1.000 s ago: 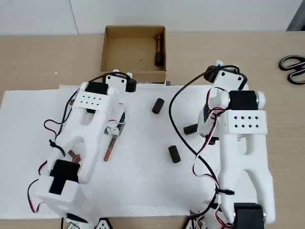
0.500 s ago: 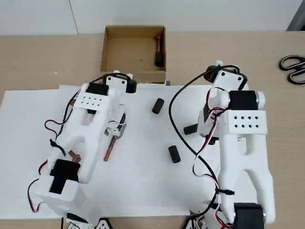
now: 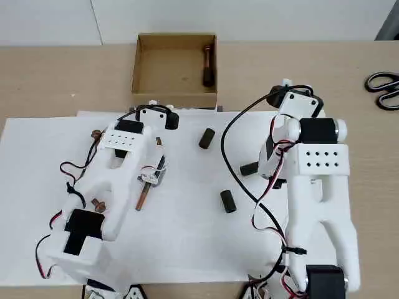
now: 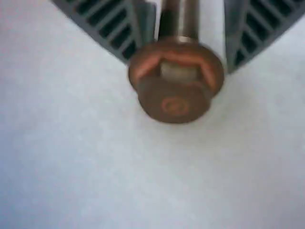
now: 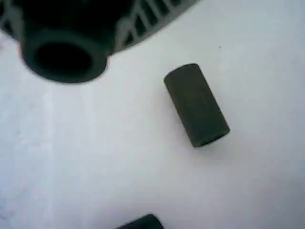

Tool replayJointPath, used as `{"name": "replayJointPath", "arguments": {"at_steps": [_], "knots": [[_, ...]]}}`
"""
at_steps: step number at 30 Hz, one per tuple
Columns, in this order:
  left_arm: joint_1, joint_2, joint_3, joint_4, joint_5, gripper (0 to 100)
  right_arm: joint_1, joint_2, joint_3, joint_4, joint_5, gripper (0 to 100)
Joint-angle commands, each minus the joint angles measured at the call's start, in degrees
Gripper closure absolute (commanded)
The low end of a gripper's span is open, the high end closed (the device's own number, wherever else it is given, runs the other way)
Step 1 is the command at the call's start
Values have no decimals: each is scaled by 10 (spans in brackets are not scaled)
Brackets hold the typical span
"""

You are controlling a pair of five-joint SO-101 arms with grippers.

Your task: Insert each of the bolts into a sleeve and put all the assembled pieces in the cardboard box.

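— So where is the bolt?

— Over the white paper sheet, beside the left arm. Its shaft runs up into the left tool and its head sticks out past the tip.

— Clamped?

— I can't tell whether that tool grips it or merely sits around it.

— And the arm itself?

— It reaches from the near edge toward the cardboard box, with the wrist folded back so the tool points down at the paper.

— The other side?

— The right tool is closed on a held sleeve, which juts out toward the left arm. That arm stretches almost straight up the surface.

— Anything loose?

— Two spare sleeves lie between the arms, one nearer the box and one nearer the arm bases. One assembled piece rests against a side wall inside the box.
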Motion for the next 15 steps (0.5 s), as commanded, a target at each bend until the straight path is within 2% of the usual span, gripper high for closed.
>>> {"name": "replayJointPath", "arguments": {"at_steps": [1, 4, 10, 15], "knots": [[3, -2, -1, -34, -1, 899, 4, -25, -4, 0, -4, 996], [3, 25, -4, -34, -1, 902, 4, -25, -4, 0, -4, 996], [3, 92, -14, -38, -2, 992, 1, -26, -4, 1, -5, 996], [3, 91, -27, -33, -2, 994, 1, -26, -6, 1, -5, 996]]}}
